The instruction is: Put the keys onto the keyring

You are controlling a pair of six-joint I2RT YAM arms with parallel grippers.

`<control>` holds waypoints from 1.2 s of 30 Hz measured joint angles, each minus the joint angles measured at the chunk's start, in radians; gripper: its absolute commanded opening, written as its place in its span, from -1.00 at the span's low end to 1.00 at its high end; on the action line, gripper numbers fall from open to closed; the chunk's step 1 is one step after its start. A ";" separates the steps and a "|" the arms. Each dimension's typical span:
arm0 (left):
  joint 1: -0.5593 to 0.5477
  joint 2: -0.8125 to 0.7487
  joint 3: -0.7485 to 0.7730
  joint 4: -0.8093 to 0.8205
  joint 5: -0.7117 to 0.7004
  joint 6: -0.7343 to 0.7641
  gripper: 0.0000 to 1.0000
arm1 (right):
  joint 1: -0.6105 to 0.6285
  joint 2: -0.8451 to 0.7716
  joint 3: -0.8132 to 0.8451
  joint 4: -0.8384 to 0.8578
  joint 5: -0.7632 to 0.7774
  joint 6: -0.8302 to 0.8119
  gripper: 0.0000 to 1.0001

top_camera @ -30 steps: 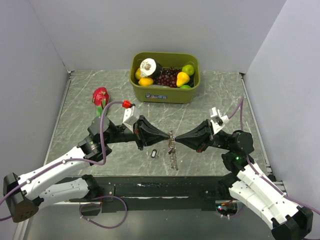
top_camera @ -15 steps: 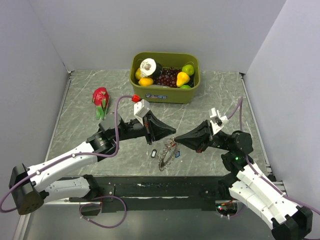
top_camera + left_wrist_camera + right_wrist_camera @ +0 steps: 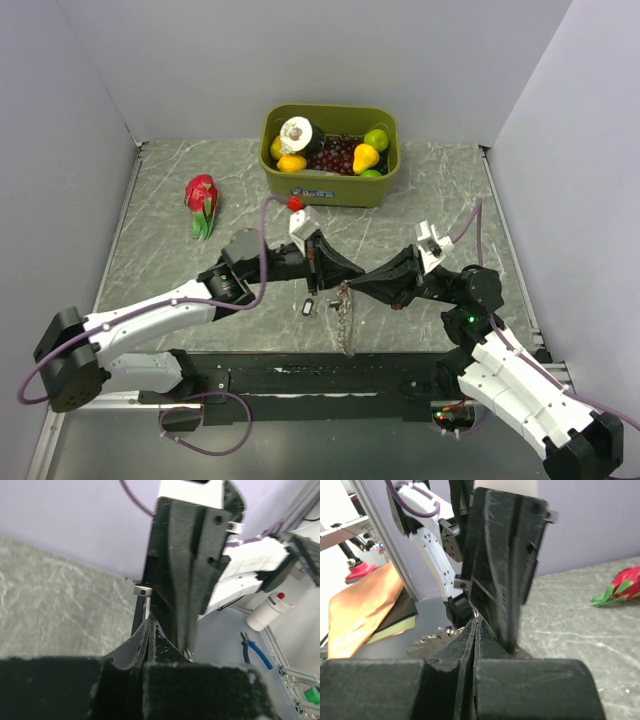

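The keyring [image 3: 345, 318] hangs edge-on as a thin silvery chain-like strip below my right gripper [image 3: 349, 286], which is shut on its top wire. In the right wrist view the wire [image 3: 477, 615] pokes out between the closed fingertips, and the ring's coiled rim [image 3: 434, 639] shows to the left. My left gripper [image 3: 346, 276] is shut, its tip pressed close against the right gripper's tip from the upper left. Nothing shows between its jaws in the left wrist view [image 3: 151, 624]. One small black key [image 3: 308, 307] lies on the table left of the ring. Other keys are not distinguishable.
An olive bin [image 3: 330, 190] full of fruit stands at the back centre. A red dragon fruit [image 3: 201, 195] lies at the back left. The table's dark front rail [image 3: 330, 375] runs just below the hanging ring. Grey walls close in on both sides.
The left gripper drew back from the ring, shifted right, and its tip again meets the right gripper's tip. The ring swung out flat and now hangs edge-on.
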 measured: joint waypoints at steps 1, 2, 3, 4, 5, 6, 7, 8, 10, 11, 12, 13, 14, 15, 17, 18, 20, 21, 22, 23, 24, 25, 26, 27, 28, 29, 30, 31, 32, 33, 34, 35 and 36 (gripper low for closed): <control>-0.003 0.016 -0.004 0.003 -0.006 -0.001 -0.98 | 0.000 0.008 -0.018 0.007 -0.001 0.001 -1.00; -0.005 0.038 -0.010 0.005 -0.021 -0.001 -0.98 | 0.000 0.014 -0.039 0.016 -0.001 0.001 -1.00; -0.007 0.060 -0.020 0.005 -0.040 0.000 -0.98 | 0.000 0.021 -0.061 0.024 0.000 0.001 -1.00; -0.008 0.082 -0.035 0.000 -0.065 0.000 -0.98 | 0.000 0.028 -0.076 0.029 -0.001 0.001 -1.00; -0.008 0.105 -0.050 -0.005 -0.090 -0.001 -0.98 | 0.000 0.038 -0.096 0.031 0.000 0.002 -1.00; -0.006 0.127 -0.064 -0.012 -0.111 -0.001 -0.98 | 0.000 0.045 -0.116 0.034 0.001 0.002 -1.00; 0.000 0.146 -0.083 -0.016 -0.124 -0.004 -0.98 | 0.000 0.061 -0.132 0.033 0.008 0.001 -1.00; 0.008 0.162 -0.107 -0.019 -0.136 -0.012 -0.98 | -0.003 0.072 -0.145 0.029 0.013 0.000 -1.00; 0.031 0.172 -0.159 -0.029 -0.158 -0.027 -0.98 | -0.005 0.078 -0.160 0.019 0.022 -0.015 -1.00; 0.046 0.169 -0.179 -0.036 -0.168 -0.031 -0.98 | -0.005 0.078 -0.162 0.018 0.024 -0.024 -1.00; 0.065 0.159 -0.199 -0.041 -0.185 -0.034 -0.98 | -0.006 0.077 -0.165 0.016 0.034 -0.040 -1.00; 0.084 0.140 -0.216 -0.054 -0.204 -0.038 -0.98 | -0.010 0.077 -0.171 0.013 0.043 -0.055 -1.00; 0.103 0.115 -0.226 -0.068 -0.219 -0.039 -0.98 | -0.014 0.077 -0.177 0.008 0.051 -0.065 -1.00; 0.120 0.087 -0.230 -0.080 -0.232 -0.038 -0.98 | -0.019 0.078 -0.190 0.006 0.067 -0.082 -1.00; 0.139 0.023 -0.230 -0.100 -0.258 -0.029 -0.98 | -0.028 0.097 -0.231 0.005 0.097 -0.113 -1.00; 0.144 -0.011 -0.230 -0.106 -0.268 -0.020 -0.98 | -0.032 0.115 -0.251 0.008 0.109 -0.123 -1.00; 0.148 -0.064 -0.229 -0.115 -0.288 -0.007 -0.98 | -0.038 0.176 -0.286 0.022 0.119 -0.133 -1.00; 0.150 -0.089 -0.229 -0.123 -0.295 0.004 -0.98 | -0.040 0.230 -0.303 0.042 0.121 -0.133 -1.00; 0.152 -0.107 -0.229 -0.130 -0.301 0.008 -0.98 | -0.042 0.285 -0.314 0.072 0.121 -0.129 -1.00; 0.153 -0.121 -0.229 -0.140 -0.306 0.014 -0.98 | -0.045 0.347 -0.318 0.113 0.123 -0.120 -1.00; 0.155 -0.125 -0.229 -0.147 -0.308 0.018 -0.98 | -0.050 0.401 -0.320 0.150 0.124 -0.101 -1.00; 0.157 -0.128 -0.229 -0.154 -0.309 0.023 -0.98 | -0.056 0.449 -0.322 0.201 0.118 -0.081 -1.00; 0.158 -0.128 -0.229 -0.159 -0.307 0.027 -0.98 | -0.061 0.475 -0.322 0.232 0.114 -0.066 -1.00; 0.159 -0.128 -0.229 -0.167 -0.305 0.030 -0.98 | -0.069 0.500 -0.323 0.273 0.103 -0.042 -1.00; 0.160 -0.129 -0.229 -0.174 -0.302 0.031 -0.98 | -0.074 0.509 -0.323 0.295 0.093 -0.027 -1.00; 0.161 -0.129 -0.229 -0.177 -0.298 0.034 -0.98 | -0.079 0.511 -0.323 0.314 0.079 -0.015 -1.00; 0.161 -0.129 -0.229 -0.178 -0.290 0.035 -0.98 | -0.082 0.504 -0.321 0.319 0.068 -0.008 -1.00; 0.161 -0.130 -0.229 -0.179 -0.285 0.037 -0.98 | -0.083 0.486 -0.317 0.315 0.053 -0.003 -1.00; 0.161 -0.131 -0.229 -0.180 -0.280 0.038 -0.98 | -0.083 0.460 -0.311 0.301 0.041 -0.003 -1.00; 0.161 -0.132 -0.229 -0.179 -0.273 0.041 -0.98 | -0.084 0.425 -0.300 0.277 0.027 -0.015 -1.00; 0.161 -0.132 -0.229 -0.177 -0.259 0.044 -0.98 | -0.084 0.380 -0.288 0.239 0.018 -0.030 -1.00; 0.161 -0.133 -0.230 -0.172 -0.245 0.048 -0.98 | -0.084 0.334 -0.268 0.190 0.002 -0.050 -1.00; 0.161 -0.133 -0.230 -0.168 -0.232 0.050 -0.98 | -0.084 0.286 -0.243 0.138 -0.012 -0.075 -1.00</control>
